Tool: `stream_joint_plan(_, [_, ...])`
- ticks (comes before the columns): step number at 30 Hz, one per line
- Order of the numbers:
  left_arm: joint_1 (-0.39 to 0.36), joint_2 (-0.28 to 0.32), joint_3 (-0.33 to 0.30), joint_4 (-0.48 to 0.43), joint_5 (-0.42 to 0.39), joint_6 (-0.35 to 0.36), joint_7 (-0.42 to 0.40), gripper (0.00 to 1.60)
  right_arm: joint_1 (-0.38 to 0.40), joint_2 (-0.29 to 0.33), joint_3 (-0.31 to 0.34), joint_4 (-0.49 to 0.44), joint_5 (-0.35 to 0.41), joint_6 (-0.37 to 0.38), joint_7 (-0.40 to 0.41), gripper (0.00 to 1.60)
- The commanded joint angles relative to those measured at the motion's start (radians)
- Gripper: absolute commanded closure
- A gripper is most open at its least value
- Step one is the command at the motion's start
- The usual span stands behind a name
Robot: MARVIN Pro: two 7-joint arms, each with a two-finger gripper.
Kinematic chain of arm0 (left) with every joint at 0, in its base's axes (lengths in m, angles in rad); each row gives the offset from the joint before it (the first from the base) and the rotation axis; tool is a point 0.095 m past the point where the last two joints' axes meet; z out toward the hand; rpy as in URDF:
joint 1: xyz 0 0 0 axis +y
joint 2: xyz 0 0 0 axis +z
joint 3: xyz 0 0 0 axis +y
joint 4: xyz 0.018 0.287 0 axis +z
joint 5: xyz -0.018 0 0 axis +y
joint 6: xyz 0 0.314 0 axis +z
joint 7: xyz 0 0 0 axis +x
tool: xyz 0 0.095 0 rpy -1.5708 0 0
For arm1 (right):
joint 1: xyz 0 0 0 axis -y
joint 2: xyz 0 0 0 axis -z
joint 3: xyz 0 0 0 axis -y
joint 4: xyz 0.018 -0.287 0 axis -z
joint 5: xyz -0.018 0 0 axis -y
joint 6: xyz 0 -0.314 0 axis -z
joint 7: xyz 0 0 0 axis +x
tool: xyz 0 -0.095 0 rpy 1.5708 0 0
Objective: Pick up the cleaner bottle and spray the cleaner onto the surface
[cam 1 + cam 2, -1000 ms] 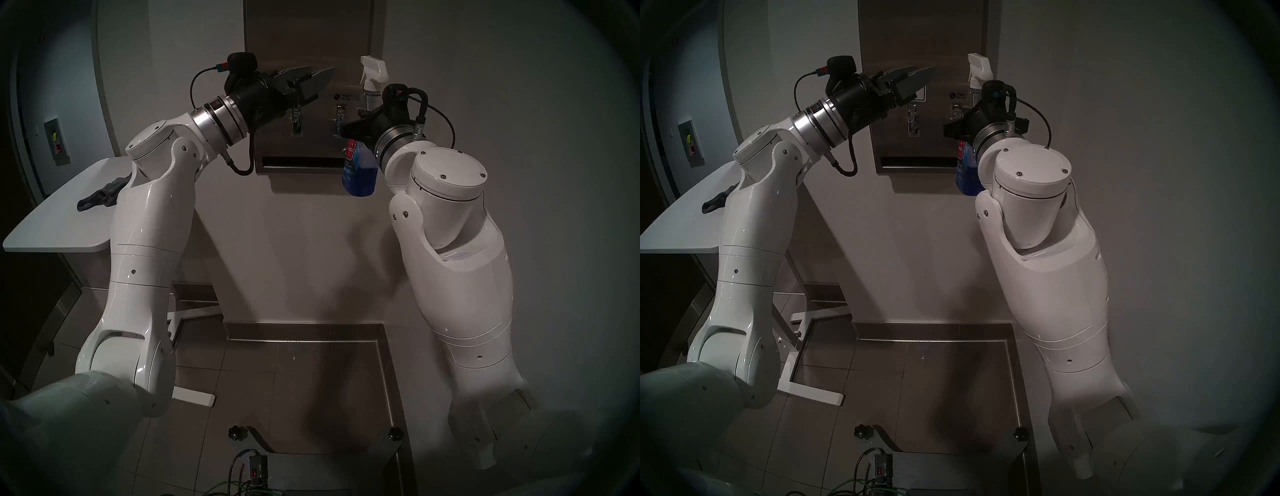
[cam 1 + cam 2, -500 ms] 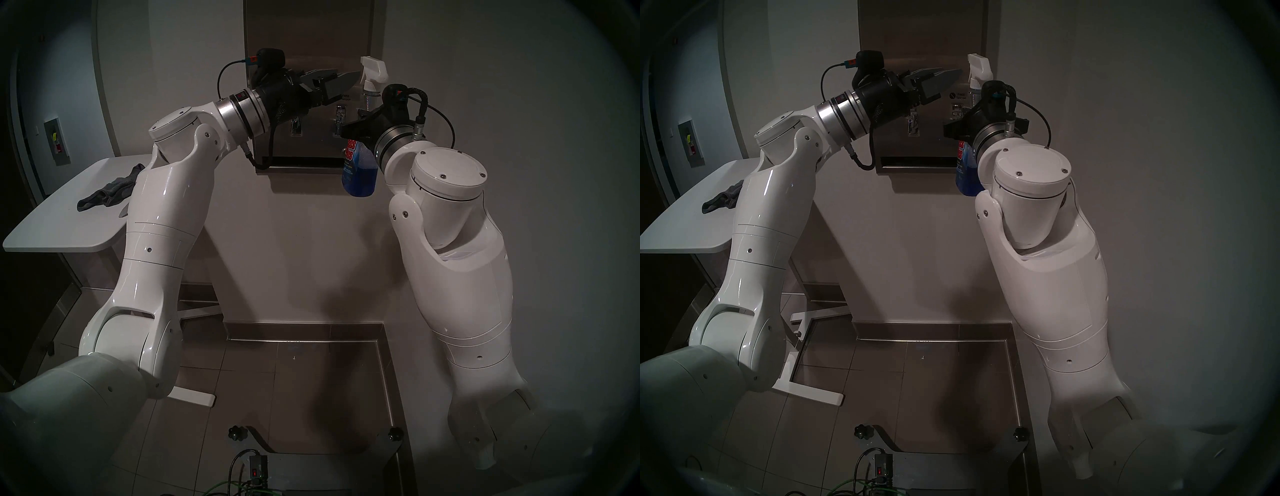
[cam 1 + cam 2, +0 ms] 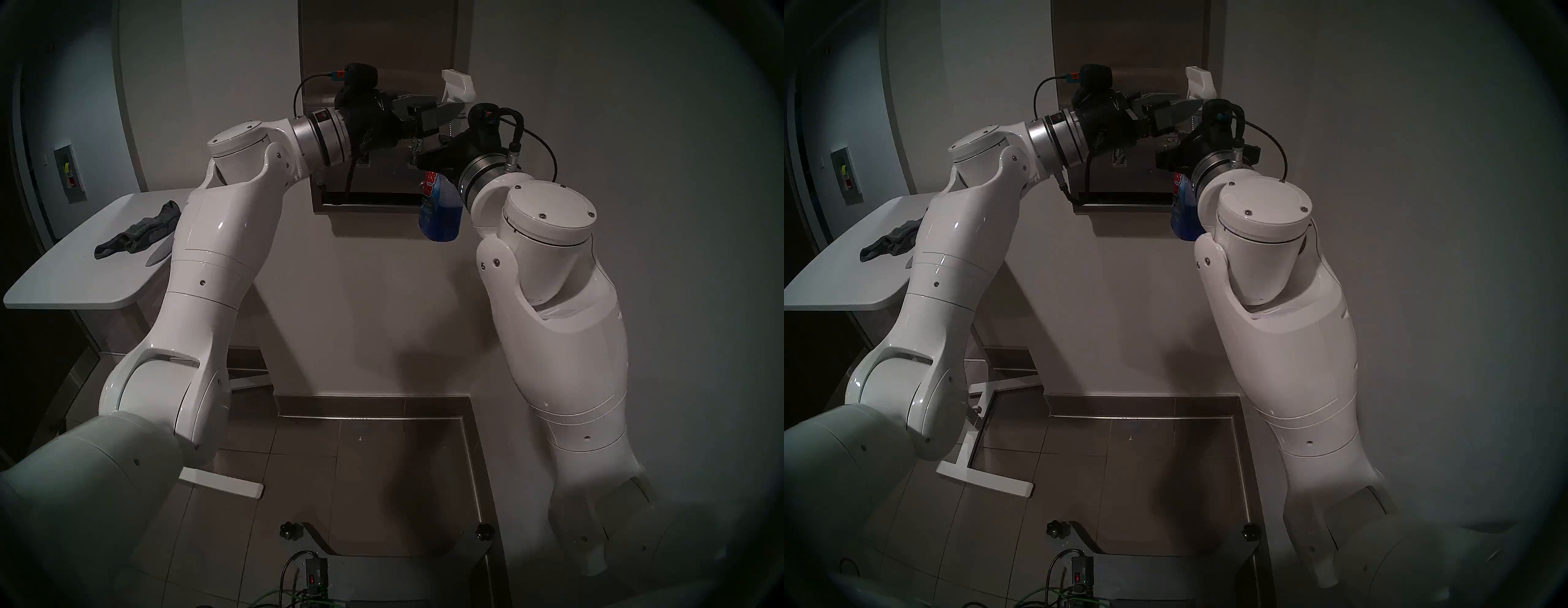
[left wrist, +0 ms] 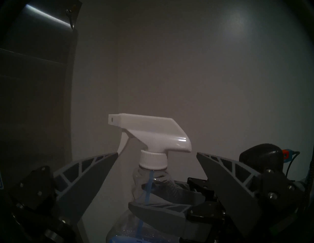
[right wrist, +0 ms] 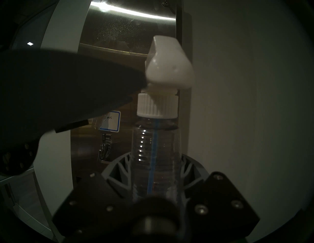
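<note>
My right gripper (image 3: 437,160) is shut on the neck of the cleaner bottle (image 3: 441,214) and holds it upright in front of the right edge of the steel dispenser panel (image 3: 382,42). The bottle holds blue liquid and has a white trigger head (image 3: 459,83). My left gripper (image 3: 450,111) is open. In the left wrist view its fingertips (image 4: 112,157) flank the bottle's white cap and trigger (image 4: 149,134) without touching. The right wrist view shows the neck (image 5: 154,144) between my right fingers (image 5: 119,168). Fine whitish specks show on the panel (image 5: 115,32).
A white table (image 3: 63,276) with a crumpled grey cloth (image 3: 135,235) stands at the left, behind my left arm. The white wall is close behind the bottle. A steel baseboard (image 3: 373,409) runs along the tiled floor below.
My left arm has swung right across the panel, bringing its open gripper from the left lever area up to the bottle's trigger head. The right arm and bottle have not moved.
</note>
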Motion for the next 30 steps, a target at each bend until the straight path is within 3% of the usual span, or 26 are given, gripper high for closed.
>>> stream_joint_plan(1, [-0.117, -0.029, 0.009, 0.036, 0.014, -0.025, -0.041, 0.00, 0.047, -0.005, 0.006, -0.047, -0.007, -0.022, 0.002, 1.60])
stream_joint_plan(9, [-0.159, -0.045, 0.007, 0.100, 0.050, -0.058, -0.066, 0.00, 0.047, -0.005, 0.006, -0.047, -0.007, -0.021, 0.002, 1.60])
stream_joint_plan(10, [-0.197, -0.039, 0.021, 0.141, 0.054, -0.062, -0.080, 0.00, 0.047, -0.006, 0.006, -0.047, -0.007, -0.021, 0.002, 1.60])
stream_joint_plan(11, [-0.162, -0.046, 0.000, 0.113, 0.060, -0.069, -0.074, 0.00, 0.047, -0.006, 0.007, -0.047, -0.007, -0.021, 0.002, 1.60])
stream_joint_plan(12, [-0.191, -0.041, 0.009, 0.146, 0.064, -0.073, -0.088, 0.00, 0.047, -0.006, 0.007, -0.047, -0.007, -0.021, 0.002, 1.60])
stream_joint_plan(30, [-0.269, -0.043, -0.007, 0.293, 0.128, -0.151, -0.162, 0.00, 0.047, -0.006, 0.007, -0.048, -0.008, -0.022, 0.002, 1.60])
